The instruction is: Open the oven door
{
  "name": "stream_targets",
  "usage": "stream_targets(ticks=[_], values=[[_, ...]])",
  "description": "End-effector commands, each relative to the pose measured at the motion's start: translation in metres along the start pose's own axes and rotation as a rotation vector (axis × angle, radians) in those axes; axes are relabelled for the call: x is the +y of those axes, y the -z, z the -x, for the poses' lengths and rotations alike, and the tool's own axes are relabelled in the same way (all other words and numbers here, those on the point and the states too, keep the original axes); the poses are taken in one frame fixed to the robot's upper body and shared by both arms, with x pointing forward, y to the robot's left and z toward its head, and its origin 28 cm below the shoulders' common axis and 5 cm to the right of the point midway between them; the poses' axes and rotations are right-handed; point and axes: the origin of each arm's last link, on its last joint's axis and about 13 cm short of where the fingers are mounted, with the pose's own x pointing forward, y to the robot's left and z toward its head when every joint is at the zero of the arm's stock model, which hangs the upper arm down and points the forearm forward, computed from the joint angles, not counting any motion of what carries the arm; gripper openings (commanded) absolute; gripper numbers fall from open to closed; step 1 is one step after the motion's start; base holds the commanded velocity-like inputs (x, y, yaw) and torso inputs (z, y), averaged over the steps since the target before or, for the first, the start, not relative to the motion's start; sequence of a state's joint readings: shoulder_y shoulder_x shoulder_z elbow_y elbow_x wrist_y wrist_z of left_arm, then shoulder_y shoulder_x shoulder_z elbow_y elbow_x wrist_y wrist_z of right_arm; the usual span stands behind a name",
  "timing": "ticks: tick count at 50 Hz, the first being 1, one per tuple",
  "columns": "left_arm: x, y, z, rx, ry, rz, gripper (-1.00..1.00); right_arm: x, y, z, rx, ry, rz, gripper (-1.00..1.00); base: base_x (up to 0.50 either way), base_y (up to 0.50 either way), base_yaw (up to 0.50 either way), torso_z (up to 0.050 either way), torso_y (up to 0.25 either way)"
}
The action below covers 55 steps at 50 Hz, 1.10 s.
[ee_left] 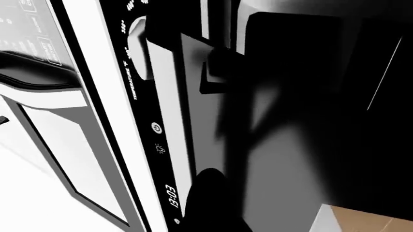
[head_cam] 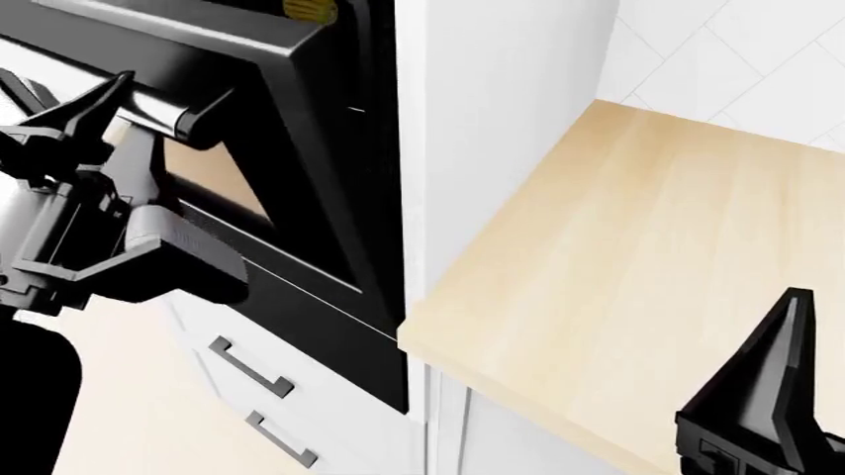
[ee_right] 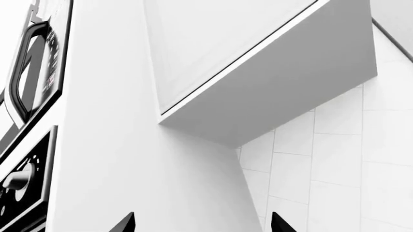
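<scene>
Oven door (head_cam: 284,148) ajar, tilted outward, handle (head_cam: 158,109) axis horizontal.

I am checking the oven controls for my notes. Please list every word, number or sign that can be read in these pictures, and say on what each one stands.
"TEMPERATURE °F": on the black control strip, beside the silver knob.
"13:03": clock digits on the same strip; it seems to read so.
Power sign and light sign: small icons on the strip.
Degree numbers round the knob: too blurred to read.
Button labels on the microwave panel: too small to read.
</scene>
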State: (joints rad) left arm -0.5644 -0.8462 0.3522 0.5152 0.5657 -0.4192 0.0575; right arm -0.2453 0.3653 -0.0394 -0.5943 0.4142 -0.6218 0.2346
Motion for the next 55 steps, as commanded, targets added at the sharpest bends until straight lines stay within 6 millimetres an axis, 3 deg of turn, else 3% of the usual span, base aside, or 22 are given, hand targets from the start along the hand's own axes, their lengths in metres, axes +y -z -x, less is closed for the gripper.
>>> stream_targets(ticks=[1, 14, 55], values=[[-0.006, -0.026, 0.024, -0.124, -0.012, 0.052, -1.0, 0.0, 0.0, 0.0, 0.001, 0.001, -0.001, 1.0, 0.0, 0.0, 0.0, 0.0, 0.0], [-0.019, -0.024, 0.062, -0.131, -0.063, 0.061, -1.0, 0.001, 0.0, 0.0, 0.0, 0.003, 0.002, 1.0, 0.0, 0.0, 0.0, 0.0, 0.001], [-0.033, -0.018, 0.128, -0.02, -0.066, 0.091, -1.0, 0.001, -0.001, 0.0, -0.001, 0.002, -0.003, 1.0, 0.0, 0.0, 0.0, 0.0, 0.0]])
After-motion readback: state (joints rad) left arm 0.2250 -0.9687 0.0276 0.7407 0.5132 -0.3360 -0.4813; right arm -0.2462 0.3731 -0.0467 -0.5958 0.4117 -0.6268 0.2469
